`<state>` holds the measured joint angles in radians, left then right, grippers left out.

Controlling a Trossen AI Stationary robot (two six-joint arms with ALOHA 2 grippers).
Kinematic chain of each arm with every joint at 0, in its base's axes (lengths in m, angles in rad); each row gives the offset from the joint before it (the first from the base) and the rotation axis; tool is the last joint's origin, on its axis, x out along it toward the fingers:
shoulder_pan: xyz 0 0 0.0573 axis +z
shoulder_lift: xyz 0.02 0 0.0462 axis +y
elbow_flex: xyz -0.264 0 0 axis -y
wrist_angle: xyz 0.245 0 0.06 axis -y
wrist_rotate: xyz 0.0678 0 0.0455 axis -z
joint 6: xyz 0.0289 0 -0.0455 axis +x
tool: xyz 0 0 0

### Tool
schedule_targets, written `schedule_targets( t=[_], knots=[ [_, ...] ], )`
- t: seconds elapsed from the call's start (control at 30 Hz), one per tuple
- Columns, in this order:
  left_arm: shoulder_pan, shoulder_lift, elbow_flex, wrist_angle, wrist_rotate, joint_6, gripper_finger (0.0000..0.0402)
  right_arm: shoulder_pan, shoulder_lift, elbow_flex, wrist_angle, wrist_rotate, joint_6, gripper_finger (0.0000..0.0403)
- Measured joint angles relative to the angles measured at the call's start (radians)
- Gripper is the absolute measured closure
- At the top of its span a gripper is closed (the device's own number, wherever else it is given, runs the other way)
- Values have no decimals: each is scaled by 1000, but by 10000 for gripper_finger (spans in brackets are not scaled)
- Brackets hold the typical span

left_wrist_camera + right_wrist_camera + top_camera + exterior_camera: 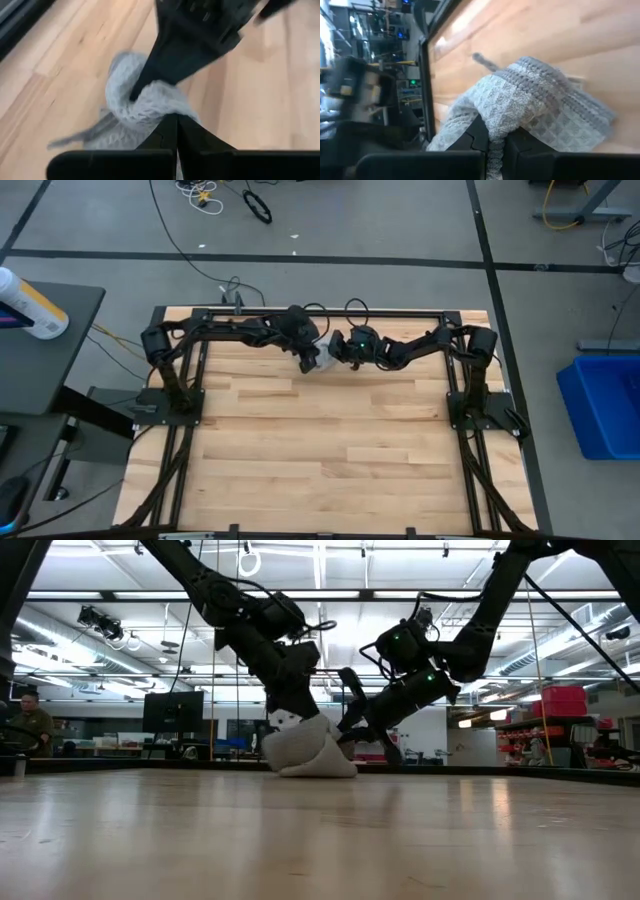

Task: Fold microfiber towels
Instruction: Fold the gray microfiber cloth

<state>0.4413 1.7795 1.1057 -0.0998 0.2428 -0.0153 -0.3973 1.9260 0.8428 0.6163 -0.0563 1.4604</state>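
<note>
Near the far edge of the wooden desk [330,450], both arms reach inward; the left hand [308,361] and right hand [343,350] each pinch the bunched pale grey-blue microfiber towel [305,751].

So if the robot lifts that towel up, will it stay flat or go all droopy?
Probably droopy. The towel already sits bunched in a soft heap on the table, and it folds around the left gripper and right gripper pinching it. It likely weighs little and won't roll. Its knobbly weave should grip rather than slip.
</note>
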Motion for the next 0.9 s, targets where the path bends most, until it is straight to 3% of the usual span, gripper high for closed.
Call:
schedule_targets(
  t=[0.2,0.57,0.77,0.9],
  knots=[
    [-17,-25,0,14,-46,-4,401,12,0,-1,-15,-25,-36,384],
    [-21,-41,1,11,-74,14,401,63,-41,-1,-28,30,-97,384],
    [-21,-81,0,-7,-65,-4,401,53,-95,-1,-154,22,-141,384],
    [-15,-164,1,-115,-56,-47,401,55,-129,-1,-224,19,-178,384]
  ],
)
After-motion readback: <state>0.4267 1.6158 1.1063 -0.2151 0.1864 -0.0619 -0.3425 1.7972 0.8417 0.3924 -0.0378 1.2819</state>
